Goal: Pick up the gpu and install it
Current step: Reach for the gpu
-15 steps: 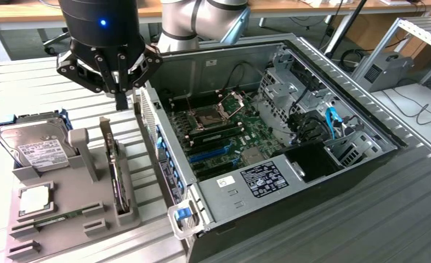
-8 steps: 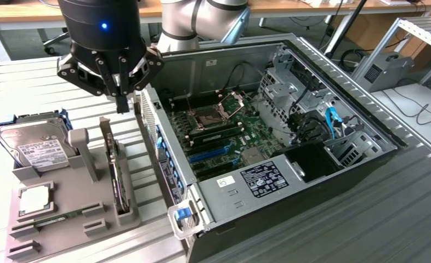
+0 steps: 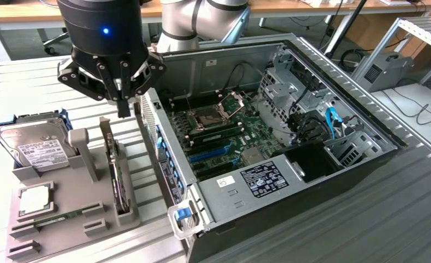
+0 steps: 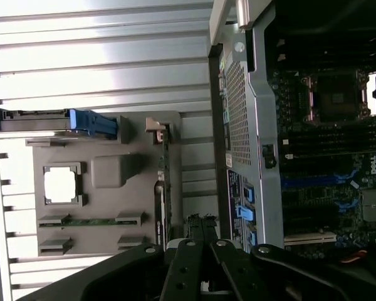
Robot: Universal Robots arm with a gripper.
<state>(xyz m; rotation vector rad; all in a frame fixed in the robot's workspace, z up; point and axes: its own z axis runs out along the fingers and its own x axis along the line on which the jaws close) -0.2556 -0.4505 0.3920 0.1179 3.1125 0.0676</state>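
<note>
In the exterior view the arm [image 3: 193, 22] reaches in from the far side, its black wrist pointing straight down. The gripper [image 3: 123, 112] hangs with its fingers pressed together and nothing between them. Its tips are well above the gap between the gpu [image 3: 115, 175] and the case. The gpu stands edge-on in a slot of the grey holder [image 3: 77, 213], just beside the open computer case [image 3: 362, 164]. A hard drive [image 3: 36, 145] in a blue caddy stands on the holder toward the exterior view's left, and a processor chip [image 3: 34, 198] lies flat nearer the camera.

In the wrist view the gripper [image 4: 200, 229] points down at the slatted table [image 4: 100, 69], its fingers [image 4: 187, 263] meeting at the tips. The gpu [image 4: 163, 182] shows as a thin dark blade along the holder's [image 4: 113, 169] edge nearest the case [image 4: 254, 94]. A memory stick [image 4: 91, 221] lies in its own slot there. The motherboard [image 4: 326, 125] is visible inside the case.
</note>
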